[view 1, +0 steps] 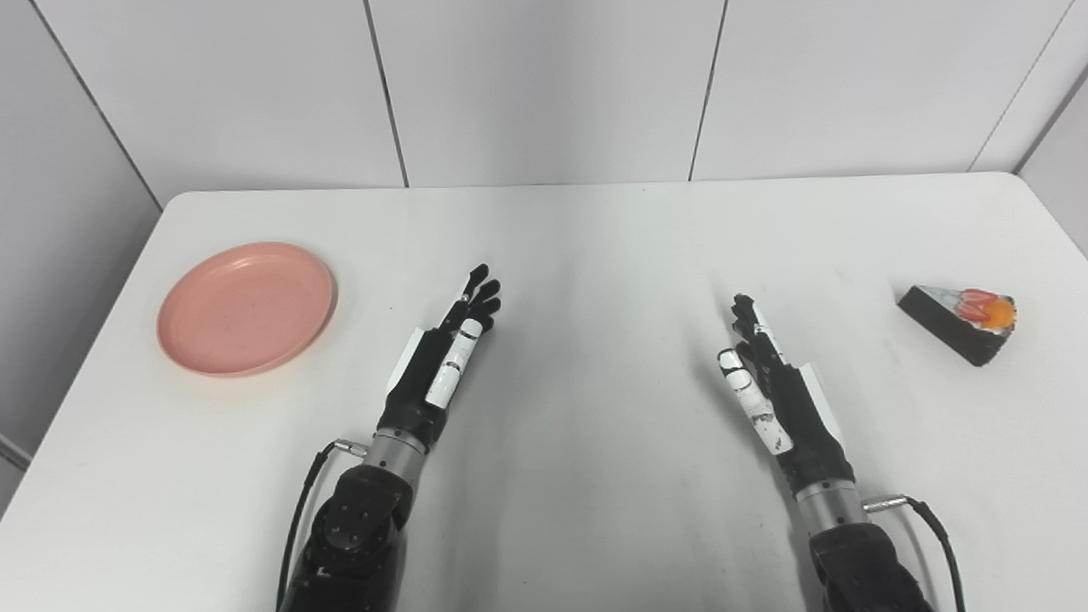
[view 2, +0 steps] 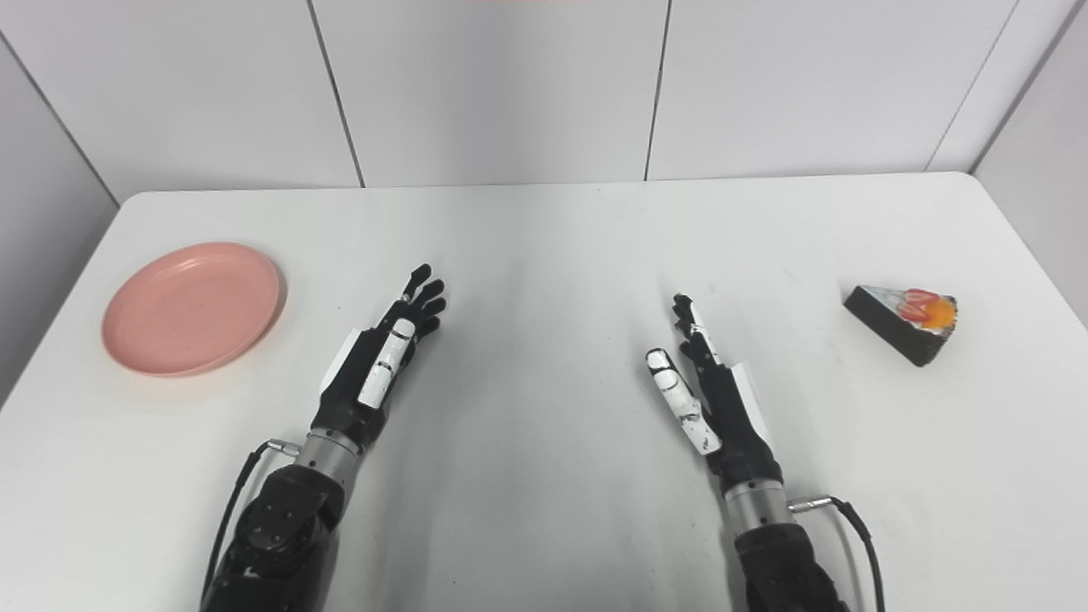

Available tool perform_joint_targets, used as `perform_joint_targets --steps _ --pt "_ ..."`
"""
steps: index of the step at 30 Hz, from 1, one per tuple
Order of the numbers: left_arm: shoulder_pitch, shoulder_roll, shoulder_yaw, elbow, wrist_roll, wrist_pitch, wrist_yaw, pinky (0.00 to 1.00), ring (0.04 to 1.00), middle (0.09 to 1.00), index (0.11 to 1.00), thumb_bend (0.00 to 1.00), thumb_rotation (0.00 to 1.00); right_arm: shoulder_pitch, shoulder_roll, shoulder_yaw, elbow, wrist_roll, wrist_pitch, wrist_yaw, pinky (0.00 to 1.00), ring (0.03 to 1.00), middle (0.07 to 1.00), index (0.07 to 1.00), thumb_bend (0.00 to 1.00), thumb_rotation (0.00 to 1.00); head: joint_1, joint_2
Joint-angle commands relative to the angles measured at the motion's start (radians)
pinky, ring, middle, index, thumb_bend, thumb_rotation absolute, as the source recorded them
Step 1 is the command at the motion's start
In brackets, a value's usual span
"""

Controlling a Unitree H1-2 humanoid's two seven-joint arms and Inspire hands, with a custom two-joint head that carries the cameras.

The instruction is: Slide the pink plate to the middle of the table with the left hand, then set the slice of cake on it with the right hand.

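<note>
The pink plate (view 1: 246, 307) lies flat and bare on the left side of the white table (view 1: 595, 246). A dark slice of cake (view 1: 960, 321) with red and orange topping sits at the far right. My left hand (view 1: 446, 353) hovers open, fingers stretched out, to the right of the plate and apart from it. Open too is my right hand (view 1: 769, 382), held edge-on well left of the cake, with nothing in it.
Grey wall panels (view 1: 544, 85) rise just behind the table's far edge. The table's left edge runs close beside the plate, and its right edge lies just past the cake. Cables trail from both wrists near the bottom.
</note>
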Motion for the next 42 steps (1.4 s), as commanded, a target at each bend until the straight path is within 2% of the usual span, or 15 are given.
perform_joint_targets --steps 1,23,28,30,31,32,33,38,39,42 --pt "0.041 0.003 -0.007 0.047 0.002 -0.017 -0.002 0.94 0.951 0.966 0.964 0.46 1.0 -0.001 -0.002 0.01 -0.007 0.003 -0.006 0.016 0.93 0.956 0.968 0.972 0.41 1.0 0.001 0.0" --pt "0.042 0.002 -0.007 0.042 0.0 -0.011 -0.004 0.95 0.951 0.966 0.963 0.47 1.0 0.0 -0.003 0.012 -0.013 -0.001 -0.001 0.015 0.93 0.96 0.97 0.973 0.41 1.0 0.001 0.003" --pt "0.038 0.0 -0.009 0.056 0.004 -0.024 -0.002 0.95 0.95 0.965 0.963 0.47 1.0 -0.002 -0.005 0.009 -0.002 0.007 -0.009 0.017 0.94 0.961 0.971 0.974 0.41 1.0 0.016 -0.012" --pt "0.035 -0.005 -0.011 0.066 0.008 -0.028 0.003 0.94 0.948 0.963 0.961 0.45 1.0 -0.004 -0.012 0.007 0.007 0.011 -0.012 0.02 0.94 0.965 0.972 0.975 0.43 1.0 0.05 -0.024" --pt "0.033 -0.01 -0.013 0.072 0.01 -0.029 0.006 0.94 0.948 0.963 0.961 0.45 1.0 -0.004 -0.018 0.006 0.01 0.01 -0.014 0.022 0.94 0.965 0.972 0.975 0.43 1.0 0.094 -0.038" --pt "0.035 -0.013 -0.015 0.07 0.014 -0.026 0.008 0.94 0.947 0.962 0.961 0.44 1.0 -0.003 -0.023 0.006 0.007 0.006 -0.012 0.023 0.94 0.964 0.972 0.975 0.43 1.0 0.094 -0.038" --pt "0.036 -0.017 -0.019 0.07 0.021 -0.022 0.012 0.94 0.948 0.963 0.961 0.44 1.0 -0.001 -0.028 0.004 0.007 0.007 -0.012 0.025 0.93 0.962 0.972 0.974 0.43 1.0 0.14 -0.052" --pt "0.034 -0.038 -0.033 0.087 0.05 -0.035 0.029 0.94 0.949 0.964 0.964 0.44 1.0 0.005 -0.045 -0.007 0.019 0.032 -0.03 0.029 0.93 0.961 0.974 0.973 0.41 1.0 0.205 -0.079" --pt "0.033 -0.05 -0.038 0.094 0.062 -0.034 0.039 0.95 0.952 0.964 0.964 0.44 1.0 0.007 -0.053 -0.013 0.029 0.049 -0.043 0.033 0.94 0.964 0.977 0.977 0.43 1.0 0.259 -0.109" --pt "0.026 -0.077 -0.051 0.119 0.087 -0.032 0.064 0.95 0.957 0.963 0.961 0.43 1.0 0.007 -0.074 -0.027 0.065 0.082 -0.085 0.048 0.95 0.969 0.983 0.984 0.45 1.0 0.312 -0.142"
